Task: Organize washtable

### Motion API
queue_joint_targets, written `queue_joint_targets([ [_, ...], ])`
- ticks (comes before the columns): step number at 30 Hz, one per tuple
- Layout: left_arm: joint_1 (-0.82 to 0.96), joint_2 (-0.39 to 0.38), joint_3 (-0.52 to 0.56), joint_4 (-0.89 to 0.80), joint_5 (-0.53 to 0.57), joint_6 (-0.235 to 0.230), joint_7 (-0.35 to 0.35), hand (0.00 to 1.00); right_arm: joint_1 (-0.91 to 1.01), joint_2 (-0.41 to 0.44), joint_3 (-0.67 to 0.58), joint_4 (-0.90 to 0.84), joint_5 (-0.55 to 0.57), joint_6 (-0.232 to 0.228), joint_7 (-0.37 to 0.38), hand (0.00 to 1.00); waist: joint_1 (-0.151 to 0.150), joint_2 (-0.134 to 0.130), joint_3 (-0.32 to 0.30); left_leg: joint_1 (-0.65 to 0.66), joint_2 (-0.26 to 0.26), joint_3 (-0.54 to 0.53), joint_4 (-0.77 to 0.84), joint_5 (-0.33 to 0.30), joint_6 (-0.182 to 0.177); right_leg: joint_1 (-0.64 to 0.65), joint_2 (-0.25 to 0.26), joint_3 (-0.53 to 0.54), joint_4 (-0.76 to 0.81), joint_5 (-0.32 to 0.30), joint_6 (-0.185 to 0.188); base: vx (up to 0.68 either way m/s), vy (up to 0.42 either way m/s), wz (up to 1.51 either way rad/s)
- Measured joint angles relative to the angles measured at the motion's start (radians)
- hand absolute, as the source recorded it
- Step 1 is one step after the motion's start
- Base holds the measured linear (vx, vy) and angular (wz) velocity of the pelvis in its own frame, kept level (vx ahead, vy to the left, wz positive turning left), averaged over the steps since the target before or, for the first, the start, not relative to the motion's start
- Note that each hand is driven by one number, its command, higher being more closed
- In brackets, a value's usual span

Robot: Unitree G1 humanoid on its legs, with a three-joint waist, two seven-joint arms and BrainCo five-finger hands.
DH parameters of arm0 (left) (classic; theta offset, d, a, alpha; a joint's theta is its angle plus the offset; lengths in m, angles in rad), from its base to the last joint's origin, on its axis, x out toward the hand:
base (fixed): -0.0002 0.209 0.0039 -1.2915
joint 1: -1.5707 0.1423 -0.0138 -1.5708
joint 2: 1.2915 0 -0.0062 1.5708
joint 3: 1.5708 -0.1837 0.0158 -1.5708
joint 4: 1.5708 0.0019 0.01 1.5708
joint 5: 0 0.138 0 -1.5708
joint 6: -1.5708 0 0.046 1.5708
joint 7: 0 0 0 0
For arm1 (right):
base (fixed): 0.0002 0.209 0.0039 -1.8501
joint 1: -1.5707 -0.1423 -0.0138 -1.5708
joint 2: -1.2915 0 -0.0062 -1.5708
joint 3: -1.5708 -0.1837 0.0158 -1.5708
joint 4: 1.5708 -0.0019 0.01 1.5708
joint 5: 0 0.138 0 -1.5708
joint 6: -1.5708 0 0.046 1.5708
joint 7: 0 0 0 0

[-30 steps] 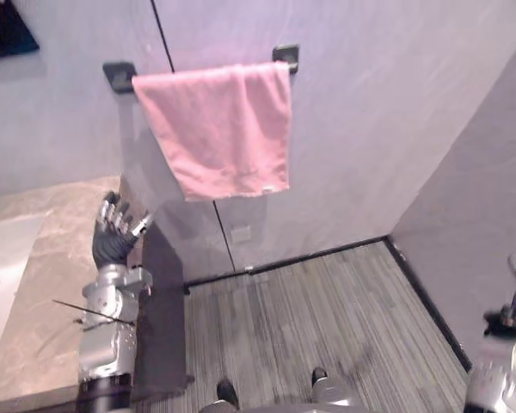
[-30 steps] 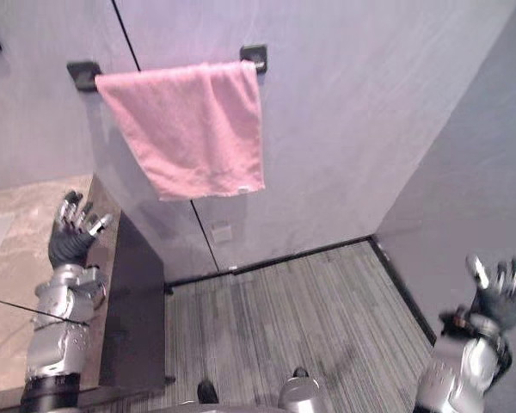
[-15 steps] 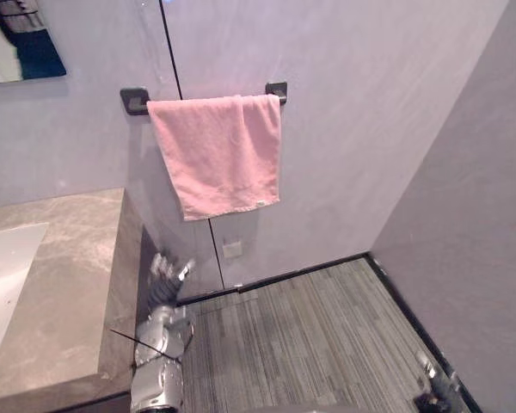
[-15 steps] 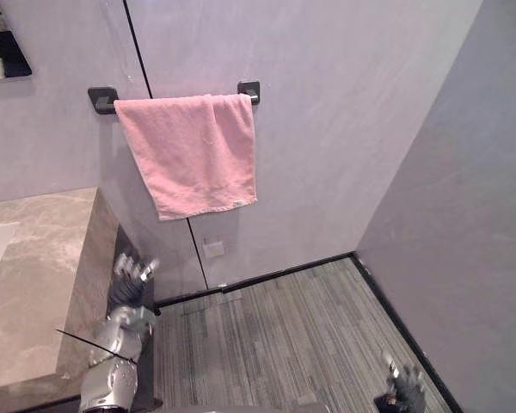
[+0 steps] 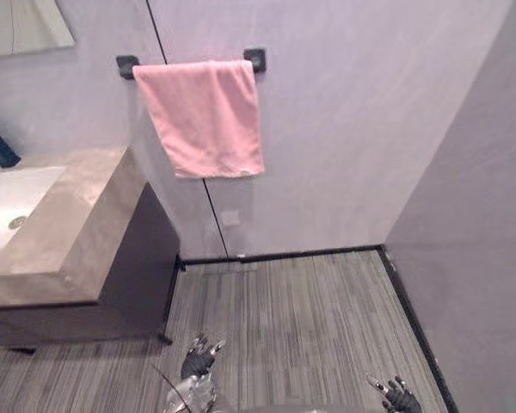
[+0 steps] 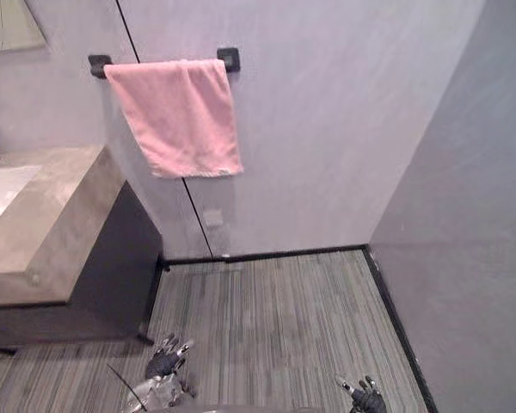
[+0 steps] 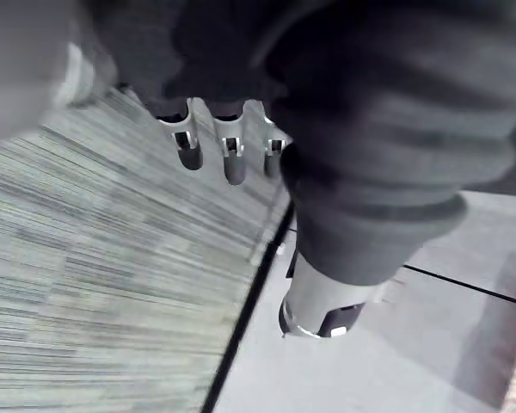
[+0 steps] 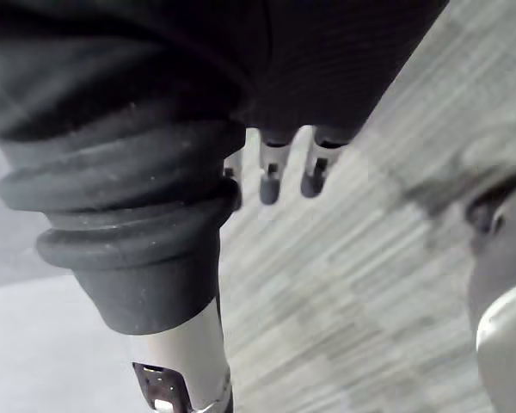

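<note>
Wall point(image 5: 353, 120) fills most of my feed, pale grey, and meets a second wall at a corner on the right. Below it lies the striped grey floor point(image 5: 310, 301). The washtable point(image 5: 86, 215) stands on the left against the wall, a stone top over a dark cabinet. Its long axis runs out past the left edge, and its squared end faces right toward the open floor. A white sink point(image 5: 17, 198) is set into the top. Above and just right of that end, a pink towel point(image 5: 202, 116) is draped over a dark towel bar point(image 5: 256, 58). The bar lies level along the wall, and the towel hangs flat with its long side upright and its hem pointing down. Low over the floor, well apart from the washtable, I see my left hand point(image 5: 198, 354) and my right hand point(image 5: 397, 397). Both have their fingers straight and spread, holding nothing.
</note>
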Motion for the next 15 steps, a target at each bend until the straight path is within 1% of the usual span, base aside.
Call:
queue_joint_targets([
  [1,-0.009,0.004,-0.001,0.021,0.001,0.001,-0.001,0.00,0.005,-0.007,0.000,0.010,-0.015,0.002,0.001,0.00,-0.003,0.002,0.001,0.021,-0.014,0.005,0.061,-0.025,-0.017,-0.007,0.005,-0.019,-0.001,0.004,-0.007,-0.22,-0.180,0.59],
  [2,-0.034,0.022,-0.013,0.076,0.001,0.001,-0.001,0.00,0.035,-0.004,-0.002,0.029,-0.036,0.004,0.000,0.00,-0.021,-0.004,-0.003,0.094,-0.038,0.017,0.134,-0.074,-0.039,-0.006,0.017,-0.067,-0.017,0.016,-0.026,-0.19,-0.163,1.05],
  [3,-0.052,0.045,-0.031,0.130,0.010,0.000,-0.001,0.00,0.062,0.007,-0.006,0.059,-0.058,0.003,0.000,0.00,-0.037,-0.015,-0.010,0.179,-0.042,0.036,0.138,-0.105,-0.042,-0.008,0.027,-0.129,-0.034,0.026,-0.042,-0.17,-0.165,1.30],
  [4,-0.065,0.052,-0.035,0.156,0.023,-0.002,0.000,0.00,0.073,0.012,-0.012,0.083,-0.070,0.004,0.000,0.00,-0.050,-0.018,-0.013,0.216,-0.038,0.036,0.135,-0.107,-0.039,-0.011,0.031,-0.165,-0.042,0.030,-0.049,-0.15,-0.138,1.56],
  [5,-0.085,0.059,-0.049,0.200,0.034,-0.008,0.000,0.00,0.081,0.020,-0.028,0.133,-0.092,0.009,-0.001,0.00,-0.070,-0.015,-0.021,0.286,-0.034,0.031,0.106,-0.107,-0.039,-0.031,0.031,-0.228,-0.045,0.034,-0.053,-0.15,-0.082,1.50],
  [6,-0.091,0.062,-0.068,0.228,0.044,-0.013,0.000,0.00,0.082,0.020,-0.043,0.157,-0.104,0.012,-0.001,0.00,-0.081,-0.001,-0.031,0.332,-0.030,0.027,0.059,-0.105,-0.039,-0.049,0.029,-0.266,-0.043,0.038,-0.055,-0.17,-0.026,1.69],
  [7,-0.097,0.061,-0.082,0.265,0.062,-0.016,0.001,0.00,0.081,0.023,-0.052,0.180,-0.125,0.014,-0.002,0.00,-0.080,0.018,-0.043,0.402,-0.024,0.035,-0.029,-0.098,-0.041,-0.088,0.018,-0.304,-0.033,0.045,-0.056,-0.13,0.041,1.30],
  [8,-0.097,0.062,-0.090,0.279,0.068,-0.018,0.001,0.00,0.080,0.025,-0.053,0.187,-0.133,0.014,-0.001,0.00,-0.080,0.019,-0.043,0.432,-0.022,0.044,-0.075,-0.094,-0.045,-0.102,0.003,-0.322,-0.017,0.045,-0.056,-0.14,0.126,1.69],
  [9,-0.097,0.065,-0.118,0.305,0.070,-0.022,0.002,0.00,0.070,0.030,-0.061,0.198,-0.143,0.015,-0.001,0.00,-0.086,0.018,-0.043,0.467,-0.013,0.065,-0.177,-0.062,-0.047,-0.116,-0.043,-0.357,0.022,0.044,-0.056,-0.11,0.146,1.72],
  [10,-0.097,0.063,-0.131,0.318,0.072,-0.026,0.002,0.00,0.073,0.029,-0.067,0.199,-0.147,0.016,-0.001,0.00,-0.092,0.020,-0.044,0.473,-0.004,0.073,-0.236,-0.025,-0.044,-0.117,-0.071,-0.368,0.051,0.044,-0.056,-0.15,0.260,2.94],
  [11,-0.097,0.045,-0.161,0.335,0.082,-0.035,0.004,0.00,0.093,0.006,-0.069,0.195,-0.156,0.017,-0.001,0.00,-0.127,0.046,-0.042,0.470,0.002,0.091,-0.424,0.173,-0.008,-0.154,-0.145,-0.366,0.227,0.045,-0.080,-0.19,0.323,3.13],
  [12,-0.091,0.026,-0.158,0.353,0.090,-0.043,0.013,0.00,0.085,-0.036,-0.062,0.203,-0.169,0.020,-0.001,0.00,-0.133,0.099,-0.051,0.472,0.054,0.079,-0.511,0.140,-0.077,-0.268,-0.098,-0.299,0.297,0.000,0.006,-0.27,0.301,2.96],
  [13,-0.093,0.035,-0.142,0.361,0.090,-0.042,0.024,0.00,0.070,-0.036,-0.049,0.205,-0.172,0.021,-0.001,0.00,-0.135,0.133,-0.052,0.460,0.094,0.085,-0.516,0.082,-0.143,-0.274,-0.035,-0.281,0.123,0.048,-0.010,-0.28,0.187,2.34],
  [14,-0.115,0.062,-0.138,0.396,0.099,-0.041,0.031,0.00,0.050,-0.042,-0.053,0.207,-0.173,0.018,-0.003,0.00,-0.133,0.166,-0.038,0.425,0.137,0.129,-0.484,-0.003,-0.215,-0.251,-0.033,-0.332,0.071,0.141,-0.018,-0.25,0.226,1.93],
  [15,-0.111,0.069,-0.136,0.396,0.109,-0.047,0.035,0.00,0.029,-0.045,-0.055,0.206,-0.173,0.008,-0.002,0.00,-0.130,0.162,-0.042,0.441,0.089,0.135,-0.580,0.001,-0.217,-0.245,-0.076,-0.347,0.096,0.144,-0.017,-0.14,0.284,1.79],
])
